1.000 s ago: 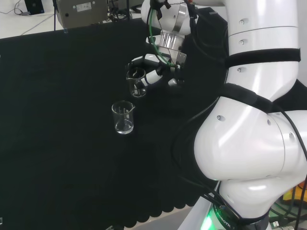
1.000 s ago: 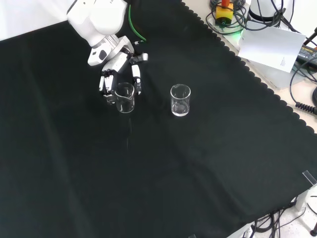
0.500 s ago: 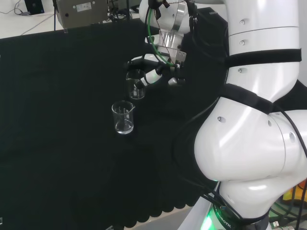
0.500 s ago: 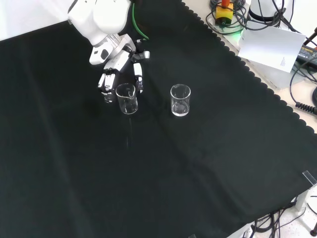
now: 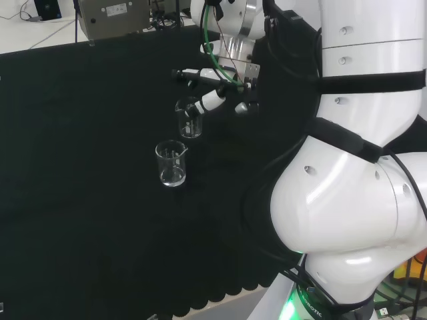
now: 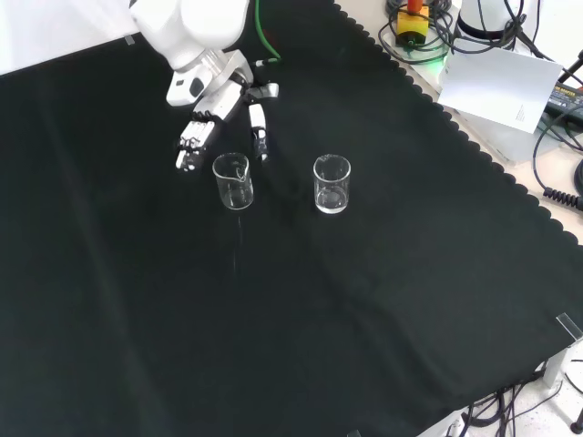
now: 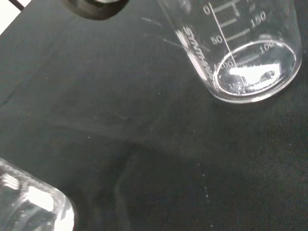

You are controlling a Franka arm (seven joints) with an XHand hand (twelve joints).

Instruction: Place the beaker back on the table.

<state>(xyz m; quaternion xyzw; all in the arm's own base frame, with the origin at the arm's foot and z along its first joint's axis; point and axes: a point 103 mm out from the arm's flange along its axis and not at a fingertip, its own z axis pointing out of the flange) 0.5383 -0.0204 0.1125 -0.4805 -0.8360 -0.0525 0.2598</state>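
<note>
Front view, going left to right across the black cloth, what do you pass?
The hand, fingers straight and apart from the glass → the beaker it has set down, upright on the cloth → a second beaker, also upright.

Clear glass beaker (image 6: pixel 233 180) stands upright, empty, on the black cloth
</note>
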